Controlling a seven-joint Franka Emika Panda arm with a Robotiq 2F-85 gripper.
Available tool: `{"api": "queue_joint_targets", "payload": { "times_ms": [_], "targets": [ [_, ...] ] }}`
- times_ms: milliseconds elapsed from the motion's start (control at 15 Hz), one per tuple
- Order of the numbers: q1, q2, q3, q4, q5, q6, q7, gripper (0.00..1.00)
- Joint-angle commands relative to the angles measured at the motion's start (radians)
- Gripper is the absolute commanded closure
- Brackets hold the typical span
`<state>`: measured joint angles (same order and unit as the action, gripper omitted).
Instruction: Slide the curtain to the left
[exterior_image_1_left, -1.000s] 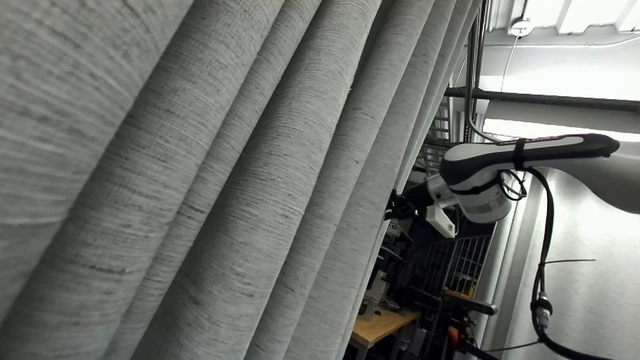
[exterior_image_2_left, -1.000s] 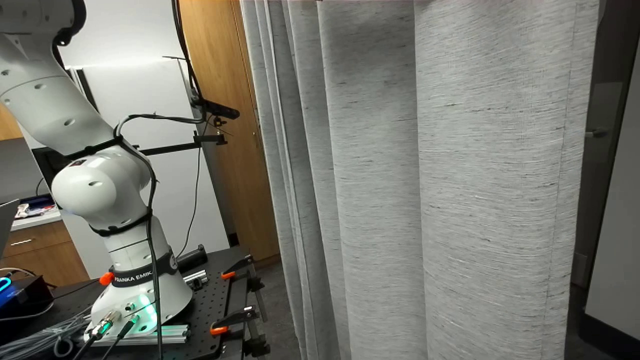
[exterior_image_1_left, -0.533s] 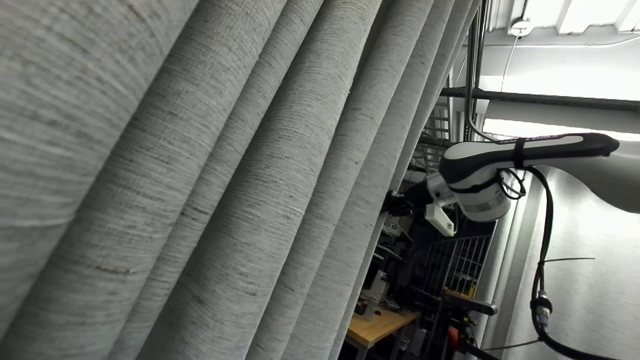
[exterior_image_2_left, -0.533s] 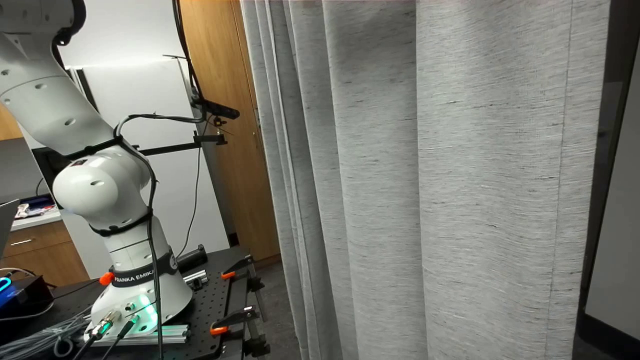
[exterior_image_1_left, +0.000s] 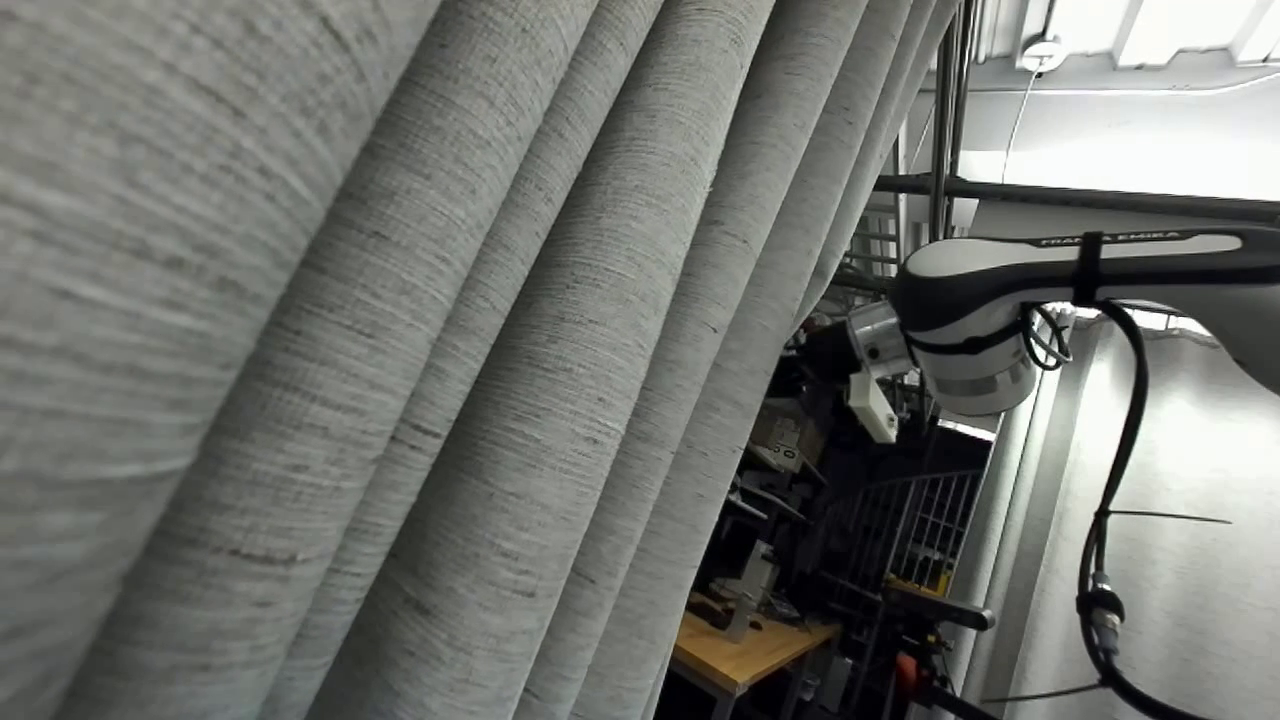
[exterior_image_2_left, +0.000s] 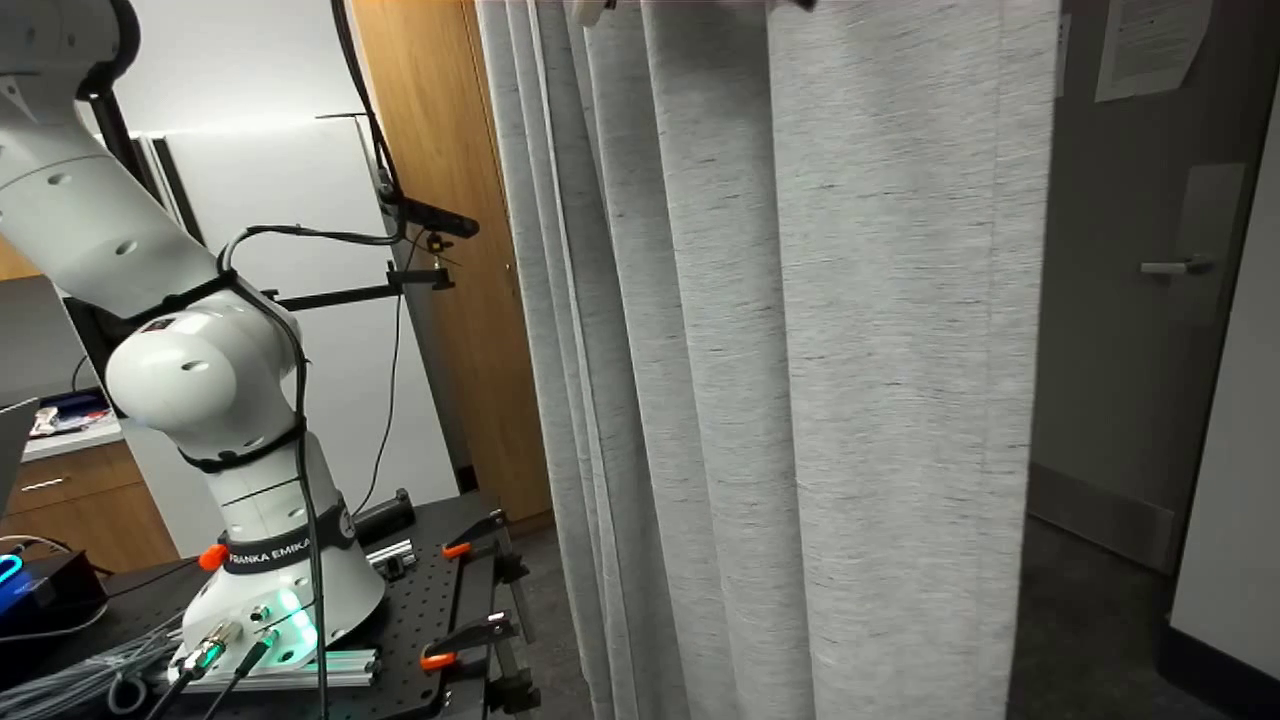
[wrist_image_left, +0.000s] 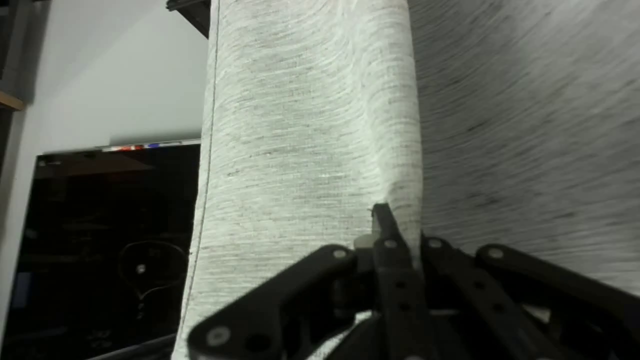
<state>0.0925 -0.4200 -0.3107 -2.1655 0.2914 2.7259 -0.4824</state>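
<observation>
we are holding the curtain (wrist_image_left: 310, 150) by a fold: in the wrist view the gripper (wrist_image_left: 406, 230) is pinching the light-grey cloth, its jaws pressed together with only fabric between them, while the stitched edge (wrist_image_left: 205, 165) is hanging ungripped to one side. the jaws are the first thing changing, narrowing onto the cloth over this last second. the second is the curtain itself: in an exterior view its stitched edge is standing clearly further left than a moment ago and is uncovering more of the grey door (exterior_image_2_left: 1110, 340), so the handle (exterior_image_2_left: 1177, 268) and the papers (exterior_image_2_left: 1150, 45) above it are coming into fuller sight. meanwhile the arm (exterior_image_1_left: 1020, 275) is shifting up and rightward in an exterior view, and the curtain is kinking beside the gripper.

we are judging from this that the grip is biting and the slide is getting under way, in the direction the task is asking. the curtain is still covering a broad stretch beside the door in long folds, so we are reckoning that plenty is remaining. next we are wanting a steady sideways draw; a jerk could be tugging the fold loose from the gripper.
</observation>
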Motion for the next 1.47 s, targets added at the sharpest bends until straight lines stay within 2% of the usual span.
{"api": "queue_joint_targets", "payload": {
  "times_ms": [0, 267, 600, 1200, 1400],
  "targets": [
    [0.042, -0.191, 0.093, -0.144, -0.028, -0.078, 0.016, 1.0],
    [0.138, -0.355, 0.176, -0.263, -0.023, -0.193, 0.011, 1.0],
    [0.274, -0.539, 0.263, -0.354, 0.006, -0.302, 0.049, 1.0],
    [0.517, -0.735, 0.447, -0.428, 0.068, -0.361, 0.204, 1.0],
    [0.563, -0.774, 0.511, -0.43, 0.068, -0.369, 0.276, 1.0]
  ]
}}
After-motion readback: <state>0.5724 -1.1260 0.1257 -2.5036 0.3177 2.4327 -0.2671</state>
